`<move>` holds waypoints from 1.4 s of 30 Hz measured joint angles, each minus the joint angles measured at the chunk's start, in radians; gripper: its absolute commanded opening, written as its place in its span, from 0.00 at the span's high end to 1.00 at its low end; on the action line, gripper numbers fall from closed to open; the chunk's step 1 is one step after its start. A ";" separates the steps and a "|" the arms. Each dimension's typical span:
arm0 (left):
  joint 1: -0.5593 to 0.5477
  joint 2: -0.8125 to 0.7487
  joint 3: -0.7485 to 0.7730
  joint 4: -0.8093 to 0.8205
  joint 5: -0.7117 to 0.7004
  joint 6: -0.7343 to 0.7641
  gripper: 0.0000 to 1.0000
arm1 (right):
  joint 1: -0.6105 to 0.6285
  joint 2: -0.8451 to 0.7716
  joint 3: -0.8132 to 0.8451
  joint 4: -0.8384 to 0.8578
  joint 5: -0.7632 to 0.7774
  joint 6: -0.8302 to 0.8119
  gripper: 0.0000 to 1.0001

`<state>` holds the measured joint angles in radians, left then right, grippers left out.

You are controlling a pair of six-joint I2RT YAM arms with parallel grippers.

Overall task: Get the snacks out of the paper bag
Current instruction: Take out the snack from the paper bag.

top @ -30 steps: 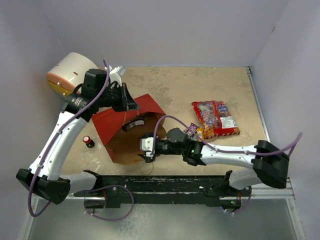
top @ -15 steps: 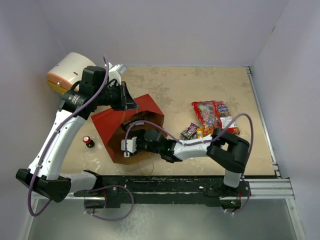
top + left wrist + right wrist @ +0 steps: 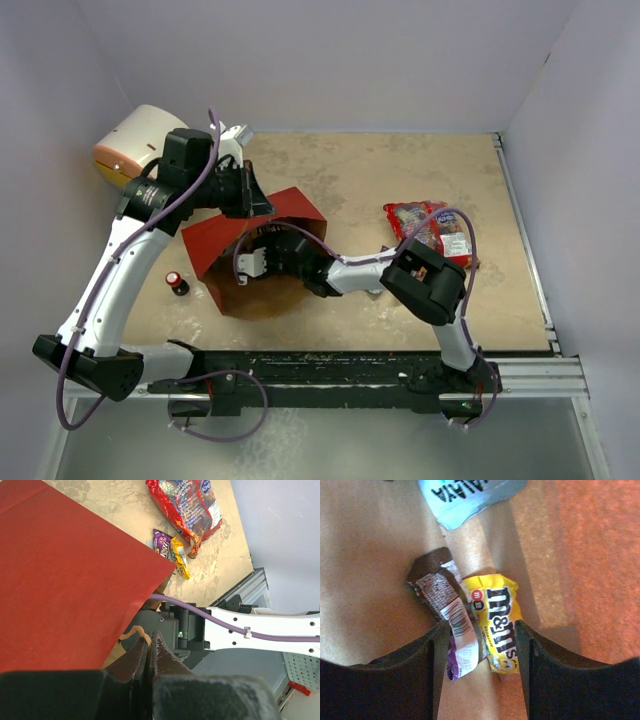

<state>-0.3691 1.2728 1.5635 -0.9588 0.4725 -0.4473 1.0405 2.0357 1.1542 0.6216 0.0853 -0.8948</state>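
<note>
Right wrist: jaws spread astride yellow candy packet (image 3: 500, 630).

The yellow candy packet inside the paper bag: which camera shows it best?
The right wrist view: the yellow crinkly candy packet lies framed by the open right gripper. In the top external and left wrist views, the red paper bag hides it.

White drum (image 3: 132, 142), orange end: left of and beyond the left hand (image 3: 262, 208). Small red-capped bottle (image 3: 177, 283): upright on the surface (image 3: 380, 170), left of that hand, nearer the bases.
</note>
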 measured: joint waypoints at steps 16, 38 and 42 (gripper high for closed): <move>0.000 -0.008 -0.017 0.019 -0.004 -0.005 1.00 | -0.022 0.123 0.134 -0.109 -0.076 -0.027 0.43; 0.000 -0.038 -0.037 0.022 -0.015 -0.040 1.00 | -0.027 0.081 0.094 -0.119 -0.159 0.031 0.87; 0.000 -0.038 -0.037 0.023 -0.020 -0.042 1.00 | -0.026 -0.071 -0.025 -0.129 -0.270 0.063 0.87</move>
<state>-0.3691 1.2346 1.5269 -0.9363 0.4522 -0.4889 1.0142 1.9652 1.1290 0.4927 -0.1844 -0.8322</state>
